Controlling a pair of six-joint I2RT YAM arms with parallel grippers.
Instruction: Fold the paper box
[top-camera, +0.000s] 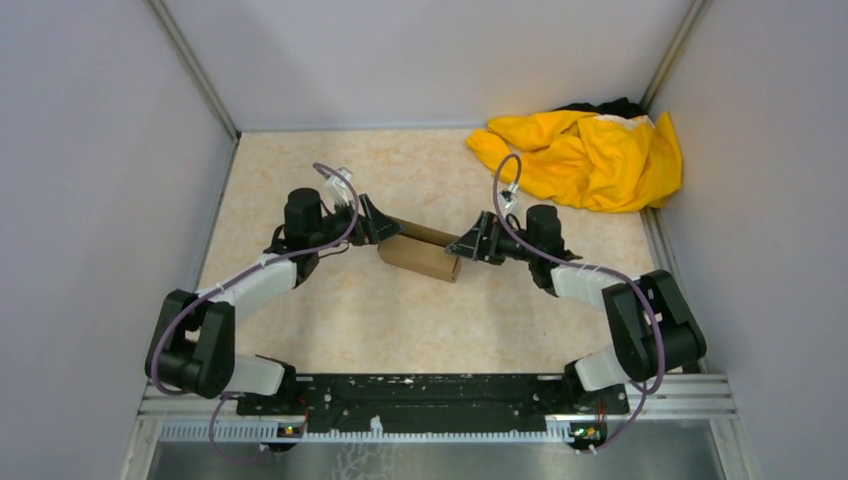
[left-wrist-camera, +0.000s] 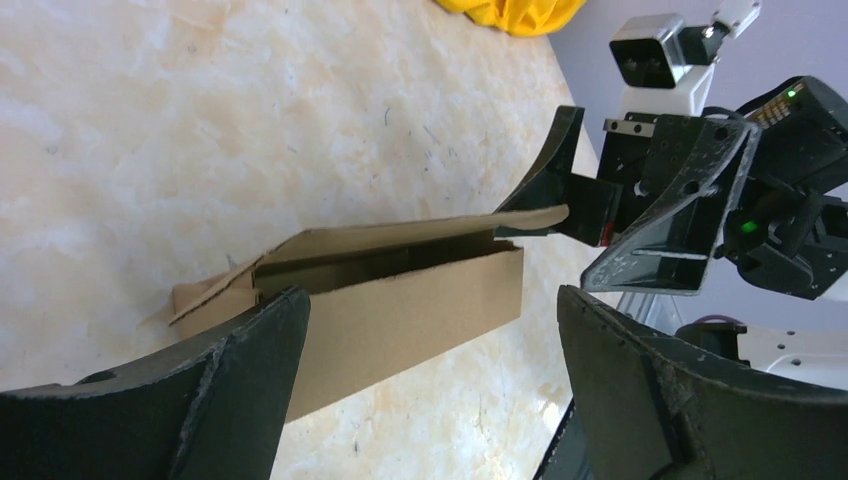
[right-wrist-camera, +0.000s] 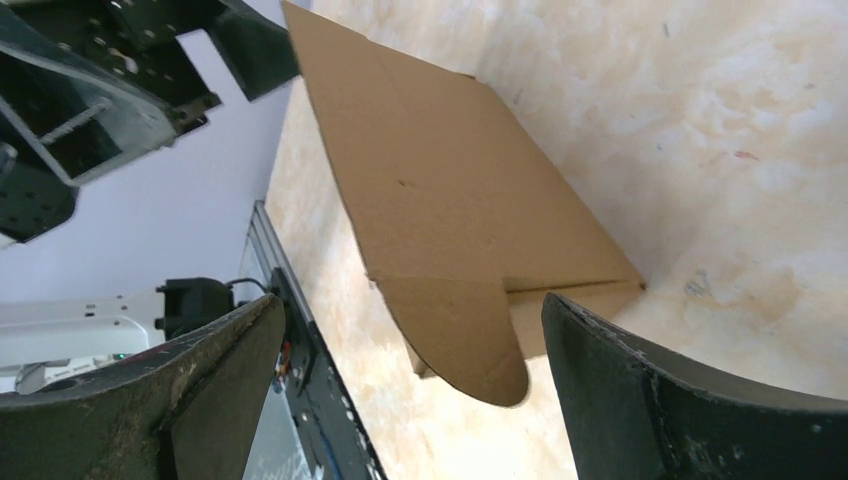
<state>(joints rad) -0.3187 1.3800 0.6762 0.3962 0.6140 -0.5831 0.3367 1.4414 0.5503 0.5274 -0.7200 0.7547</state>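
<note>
Left gripper (top-camera: 385, 225) wide open, nothing held, parked at the left end of the paper box (top-camera: 420, 258); right gripper (top-camera: 462, 243) just as wide and empty at the right end. Box mid-desk (top-camera: 400, 320) between them, long axis running gripper to gripper, slightly slanted, lid flap up along the far long side. Equally close, so probably a two-arm job. Yellow cloth (top-camera: 590, 155) way back in the far right corner.

I work on a pale beige counter (top-camera: 330, 330) with a marbled pattern, boxed in by plain grey-white walls (top-camera: 90, 150) on my left, back and right. Thin metal strips (top-camera: 195, 70) run up the back corners. A metal rail (top-camera: 690, 398) edges the near side. The light is soft and even.
</note>
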